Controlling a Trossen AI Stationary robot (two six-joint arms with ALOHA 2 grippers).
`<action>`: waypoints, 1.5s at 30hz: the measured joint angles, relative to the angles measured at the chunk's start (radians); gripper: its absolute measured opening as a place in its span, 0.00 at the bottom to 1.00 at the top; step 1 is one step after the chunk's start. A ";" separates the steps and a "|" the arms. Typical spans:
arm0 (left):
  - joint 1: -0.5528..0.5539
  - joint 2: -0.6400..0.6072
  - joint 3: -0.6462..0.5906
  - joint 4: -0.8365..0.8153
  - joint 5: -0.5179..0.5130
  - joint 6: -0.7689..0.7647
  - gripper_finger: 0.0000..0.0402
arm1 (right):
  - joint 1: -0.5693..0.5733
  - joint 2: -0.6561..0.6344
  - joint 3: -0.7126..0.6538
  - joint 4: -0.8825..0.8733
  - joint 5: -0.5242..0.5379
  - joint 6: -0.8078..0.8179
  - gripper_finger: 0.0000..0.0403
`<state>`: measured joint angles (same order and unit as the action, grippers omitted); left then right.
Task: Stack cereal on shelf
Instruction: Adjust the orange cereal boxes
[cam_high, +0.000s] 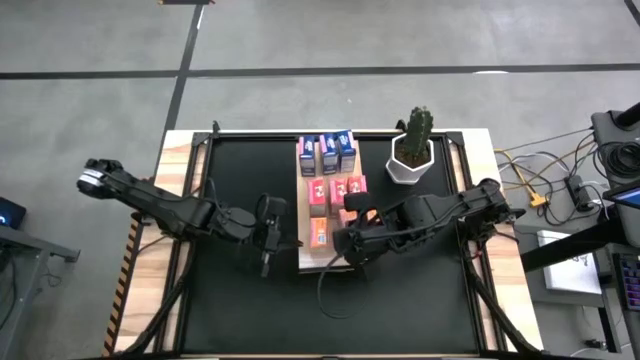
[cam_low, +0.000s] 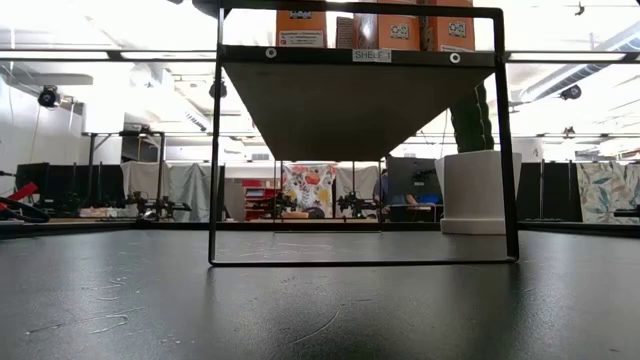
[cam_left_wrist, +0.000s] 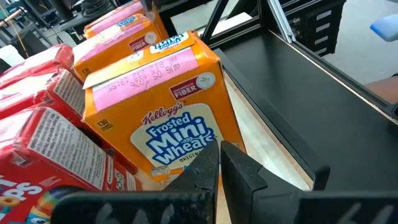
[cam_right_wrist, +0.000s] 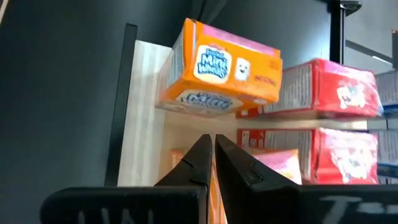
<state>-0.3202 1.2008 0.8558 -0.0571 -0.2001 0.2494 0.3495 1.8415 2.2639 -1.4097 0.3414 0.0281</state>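
Observation:
The wood shelf (cam_high: 309, 264) sits on a black frame (cam_low: 360, 55) at mid-table. It carries blue boxes (cam_high: 326, 155) at the far end, pink-red boxes (cam_high: 338, 190) in the middle and an orange box (cam_high: 318, 234) near the front. My left gripper (cam_high: 288, 240) is shut, level at the shelf's left side, its tips (cam_left_wrist: 217, 165) in front of an orange Frosted Mini Wheats box (cam_left_wrist: 161, 106). My right gripper (cam_high: 338, 243) is shut at the shelf's right side, its tips (cam_right_wrist: 213, 144) over another orange box (cam_right_wrist: 180, 157), short of a tilted orange box (cam_right_wrist: 221, 65). My left gripper's shut fingertips (cam_left_wrist: 239, 168) stand at the lower front face (cam_left_wrist: 186, 158) of the orange box, coming level from the table's left. I cannot tell whether they touch it. My right gripper's shut fingers (cam_right_wrist: 239, 165) lie just above an orange box; I cannot tell whether they touch it.
A cactus in a white pot (cam_high: 411, 150) stands on the black mat (cam_high: 240, 310) right of the shelf's far end; it also shows in the low view (cam_low: 475, 190). The shelf's black frame posts (cam_low: 215, 140) stand on the mat. Cables lie off the table's right edge (cam_high: 545, 190).

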 joint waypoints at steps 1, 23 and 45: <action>0.000 -0.005 0.000 -0.005 0.000 0.002 0.00 | 0.001 -0.005 0.000 -0.008 0.000 0.007 0.03; 0.000 -0.026 0.000 -0.023 0.000 0.004 0.00 | -0.010 -0.069 -0.045 -0.095 0.105 0.050 0.03; 0.000 -0.026 -0.001 -0.023 0.000 0.004 0.00 | -0.023 -0.068 -0.140 0.017 0.077 0.050 0.03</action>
<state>-0.3199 1.1751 0.8547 -0.0799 -0.2001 0.2539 0.3267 1.7737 2.1242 -1.3929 0.4189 0.0783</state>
